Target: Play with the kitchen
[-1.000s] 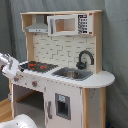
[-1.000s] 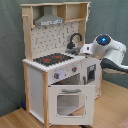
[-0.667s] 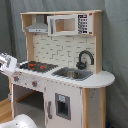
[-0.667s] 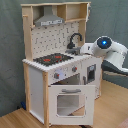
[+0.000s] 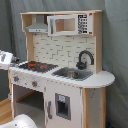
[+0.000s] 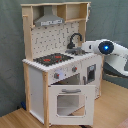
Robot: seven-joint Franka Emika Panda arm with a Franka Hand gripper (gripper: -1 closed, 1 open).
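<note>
The end effector [image 6: 86, 48] sits at the right of the second exterior view, at the tip of a white arm [image 6: 116, 54] with a glowing blue light, level with the sink end of the kitchen [image 6: 57, 65]; we cannot tell whether its fingers are wide or narrow. In the first exterior view we see a white and grey piece of the robot at the left edge of the frame, beside the stovetop [image 5: 35, 65] end of the worktop [image 5: 100, 79], and another white part of it at the lower left. The kitchen fills the middle of both exterior views, standing on a wooden floor [image 6: 17, 119] against a grey curtain [image 6: 10, 50]. In the first exterior view the worktop ends in a rounded edge at the right of the frame, with the black faucet [image 5: 85, 59] rising behind the sink [image 5: 72, 74] and open air above them up to the microwave [image 5: 62, 25] shelf. The grey hood [image 5: 38, 27] hangs over the stovetop at the upper left. In the second exterior view the windowed oven door [image 6: 70, 100] faces us at the lower centre, with knobs [image 6: 59, 75] on the front panel above it, and the pegboard back [image 6: 57, 37] closes off the rear. We see bare floor at the lower left of the second exterior view, and clear space between the arm and the frame's upper right corner.
</note>
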